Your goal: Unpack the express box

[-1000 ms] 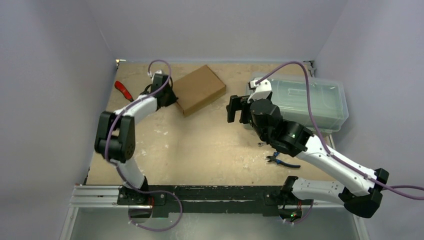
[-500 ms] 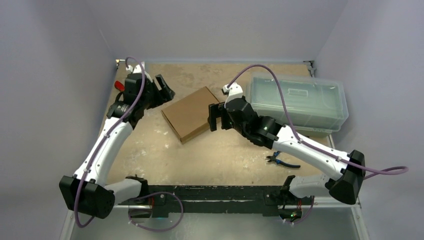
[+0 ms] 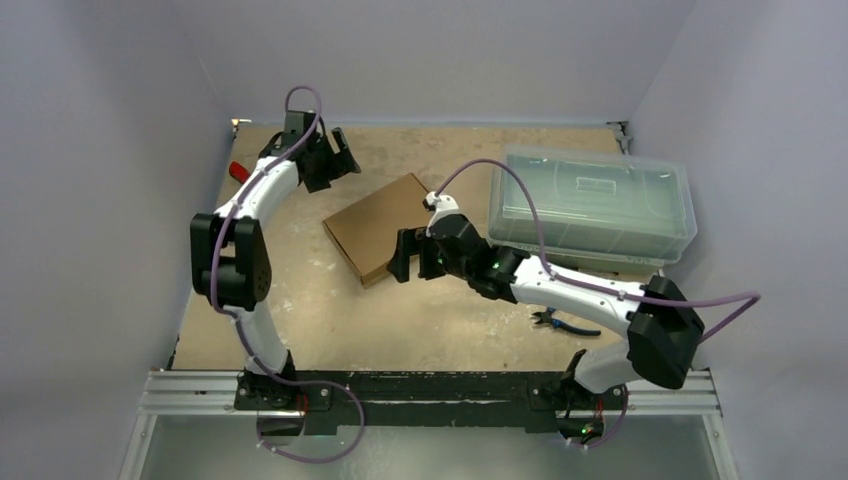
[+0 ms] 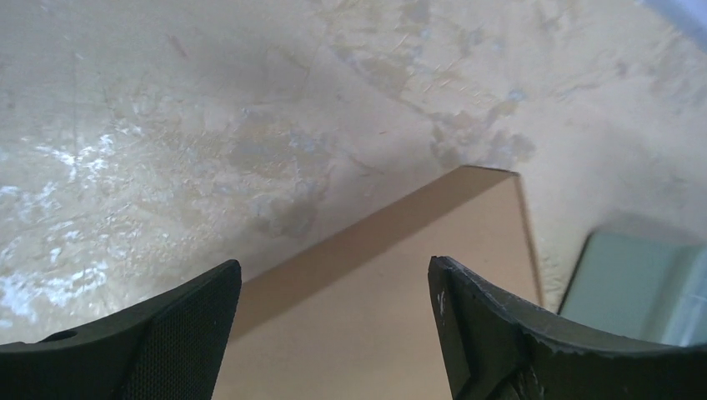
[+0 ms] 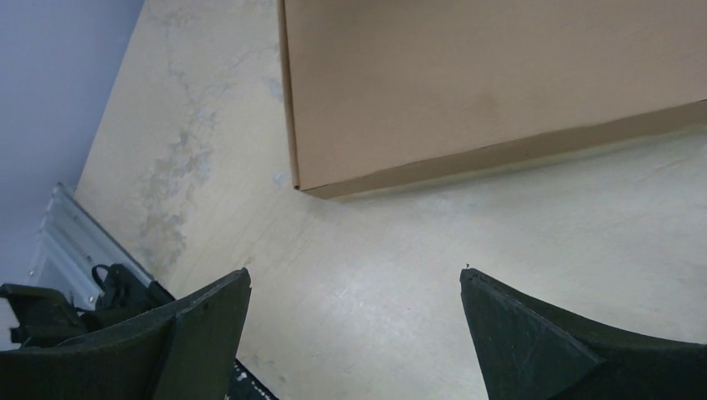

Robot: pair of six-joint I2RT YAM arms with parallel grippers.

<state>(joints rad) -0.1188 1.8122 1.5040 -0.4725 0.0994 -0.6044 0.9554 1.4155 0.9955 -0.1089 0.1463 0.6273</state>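
Observation:
The express box (image 3: pixel 383 226), a flat brown cardboard mailer, lies closed on the table a little left of centre. In the left wrist view the box (image 4: pixel 400 292) fills the space ahead of and below my fingers. My left gripper (image 3: pixel 337 160) hovers open just beyond the box's far left corner and holds nothing (image 4: pixel 333 275). My right gripper (image 3: pixel 404 256) stands open at the box's near right edge. In the right wrist view the box (image 5: pixel 500 83) lies ahead of the fingertips, with only bare table between the right gripper's (image 5: pixel 354 279) fingers.
A clear lidded plastic bin (image 3: pixel 592 203) stands at the back right, and its corner (image 4: pixel 642 283) shows in the left wrist view. A red-handled tool (image 3: pixel 238 172) lies by the left wall. Blue-handled pliers (image 3: pixel 562 322) lie near the right arm. The metal rail (image 5: pixel 62 242) runs along the near edge.
The box was drawn nearer and left from the back. My left gripper then opened, let go of it and drew back. The right arm swung left to the box's near edge.

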